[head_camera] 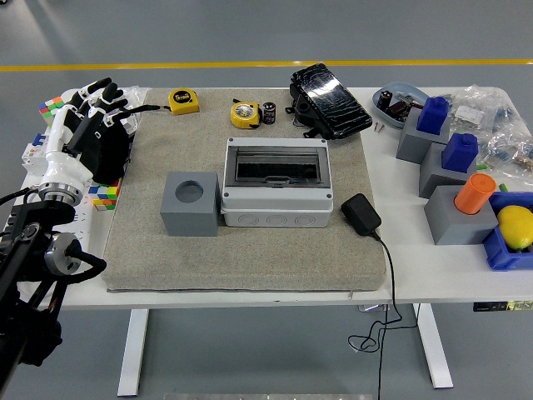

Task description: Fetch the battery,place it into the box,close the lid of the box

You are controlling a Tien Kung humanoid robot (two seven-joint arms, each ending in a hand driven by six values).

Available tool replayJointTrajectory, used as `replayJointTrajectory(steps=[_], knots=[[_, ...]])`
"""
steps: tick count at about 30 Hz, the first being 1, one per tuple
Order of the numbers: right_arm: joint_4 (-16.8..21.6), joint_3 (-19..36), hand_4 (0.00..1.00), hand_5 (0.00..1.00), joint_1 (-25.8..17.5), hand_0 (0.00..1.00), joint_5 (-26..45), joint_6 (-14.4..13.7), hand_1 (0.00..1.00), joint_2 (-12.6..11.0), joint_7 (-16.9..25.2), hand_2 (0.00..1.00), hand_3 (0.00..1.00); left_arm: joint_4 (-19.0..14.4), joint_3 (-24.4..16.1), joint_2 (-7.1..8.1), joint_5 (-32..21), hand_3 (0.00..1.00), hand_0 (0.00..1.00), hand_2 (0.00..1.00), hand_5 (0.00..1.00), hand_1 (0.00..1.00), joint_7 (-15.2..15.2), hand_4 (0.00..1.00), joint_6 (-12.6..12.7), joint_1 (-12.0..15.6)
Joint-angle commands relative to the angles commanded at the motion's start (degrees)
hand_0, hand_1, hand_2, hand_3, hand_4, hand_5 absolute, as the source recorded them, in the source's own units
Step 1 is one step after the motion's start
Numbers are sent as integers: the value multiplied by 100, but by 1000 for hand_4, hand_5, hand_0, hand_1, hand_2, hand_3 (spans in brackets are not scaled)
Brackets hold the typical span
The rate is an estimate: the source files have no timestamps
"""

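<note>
Head view showed the left hand (90,112) at the table's far-left edge, fingers loosely spread, holding nothing; right arm not in frame. The battery (269,112), small dark cylinder, stood far-centre just right of a yellow tape measure (245,114), well apart from the hand. The box (277,184) sat mid-mat w/ its lid seemingly down. Best approach, IMO: reach across, pinch the battery from above w/o nudging the tape, then lift the lid. Another tape measure (184,101) had a "5"-like mark; rest illegible.
</note>
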Motion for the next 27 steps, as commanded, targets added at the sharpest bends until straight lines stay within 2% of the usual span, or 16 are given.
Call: replayJointTrajectory(steps=[27], knots=[[-3, 34, 922, 479, -5, 564, -12, -3, 595, 10, -7, 572, 544, -109, 0, 11, -3, 640, 537, 589, 411, 620, 44, 998, -3, 23]])
